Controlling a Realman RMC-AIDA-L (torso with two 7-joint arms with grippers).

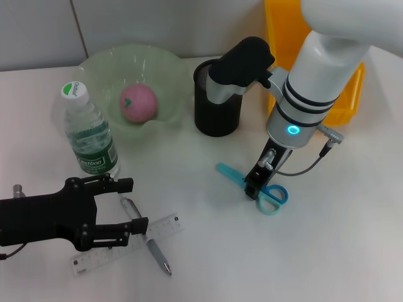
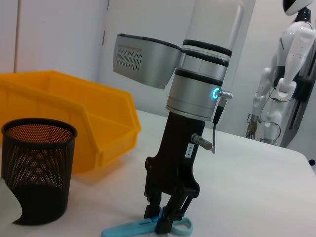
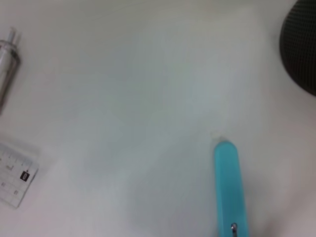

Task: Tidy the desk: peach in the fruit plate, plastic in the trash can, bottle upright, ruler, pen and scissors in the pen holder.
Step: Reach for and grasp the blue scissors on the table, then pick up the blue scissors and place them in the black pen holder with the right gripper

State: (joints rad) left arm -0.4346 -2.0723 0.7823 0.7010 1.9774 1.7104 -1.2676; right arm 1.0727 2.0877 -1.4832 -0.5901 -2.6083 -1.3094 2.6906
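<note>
The right gripper [image 1: 252, 190] was down on the table [image 1: 208, 251] with its fingers [image 2: 163, 223] pinched around the teal scissors [image 1: 267, 194], gripping them near the handle loops while they lay flat. The black mesh pen holder [image 1: 216, 113] stood just beyond, empty as far as I could see, with the yellow bin [image 1: 281, 38] behind it. The left gripper [image 1: 123, 211] hovered wide open over the pen [image 1: 148, 239] and clear ruler [image 1: 160, 228], touching neither. The peach [image 1: 138, 103] sat in the green fruit plate [image 1: 107, 66], and the bottle [image 1: 88, 135] stood upright beside it.
</note>
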